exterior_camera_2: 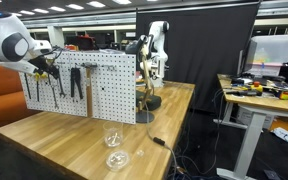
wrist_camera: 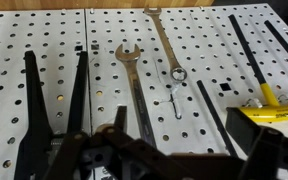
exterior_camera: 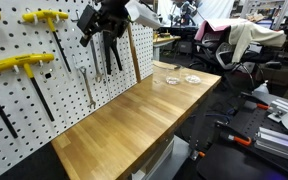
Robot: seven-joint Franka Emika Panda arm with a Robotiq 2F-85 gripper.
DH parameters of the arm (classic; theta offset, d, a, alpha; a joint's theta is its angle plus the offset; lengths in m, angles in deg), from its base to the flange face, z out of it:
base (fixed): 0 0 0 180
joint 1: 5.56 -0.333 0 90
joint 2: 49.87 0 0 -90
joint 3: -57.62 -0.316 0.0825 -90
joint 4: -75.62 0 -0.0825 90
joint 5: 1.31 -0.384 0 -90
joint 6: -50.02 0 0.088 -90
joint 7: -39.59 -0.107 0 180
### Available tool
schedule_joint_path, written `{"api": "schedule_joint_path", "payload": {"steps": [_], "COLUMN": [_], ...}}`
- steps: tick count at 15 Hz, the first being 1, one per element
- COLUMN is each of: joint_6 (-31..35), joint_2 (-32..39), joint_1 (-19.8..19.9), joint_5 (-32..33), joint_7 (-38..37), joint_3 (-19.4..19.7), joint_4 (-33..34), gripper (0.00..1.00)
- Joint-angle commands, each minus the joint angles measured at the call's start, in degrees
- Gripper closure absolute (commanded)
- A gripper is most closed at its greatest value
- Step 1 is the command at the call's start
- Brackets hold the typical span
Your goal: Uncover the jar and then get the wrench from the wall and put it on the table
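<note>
Hand (exterior_camera: pixel 102 36) spread wide, nothing in it, hovering right at the wall (wrist_camera: pixel 102 110). The wrench (wrist_camera: pixel 134 95) hangs there upright, dead ahead. Well away, the jar (exterior_camera_2: pixel 111 138) sits on the bench (exterior_camera_2: pixel 54 130), lid (exterior_camera_2: pixel 117 158) beside it.

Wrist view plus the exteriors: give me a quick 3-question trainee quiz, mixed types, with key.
1. True or false: the wrench hangs on the wall, not yet taken.
2. Multiple choice: in the wrist view, the yellow-handled T-tool shows on which side of the wrench? A) left B) right C) directly above
3. Short answer: what lies on the table next to the jar?

Key:
1. True.
2. B.
3. The flat clear lid, off the jar.
</note>
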State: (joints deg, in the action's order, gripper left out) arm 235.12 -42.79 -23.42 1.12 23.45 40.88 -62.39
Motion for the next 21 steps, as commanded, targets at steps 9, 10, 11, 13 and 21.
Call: {"api": "schedule_joint_path", "payload": {"steps": [9, 10, 11, 13, 21], "joint_6": [-0.2, -0.2, -0.3, -0.3, -1.3], "joint_2": [0.2, 0.4, 0.7, 1.2, 3.3], "joint_1": [-1.8, -2.0, -2.2, -2.8, -6.3], "joint_5": [1.7, 1.8, 1.7, 1.5, 4.1], "joint_7": [0.1, 0.1, 0.0, 0.1, 1.4], "joint_3": [3.6, 3.8, 3.6, 3.3, 6.4], "joint_4": [0.7, 0.8, 0.8, 1.1, 3.9], "gripper": [0.0, 0.0, 0.0, 0.0, 0.0]}}
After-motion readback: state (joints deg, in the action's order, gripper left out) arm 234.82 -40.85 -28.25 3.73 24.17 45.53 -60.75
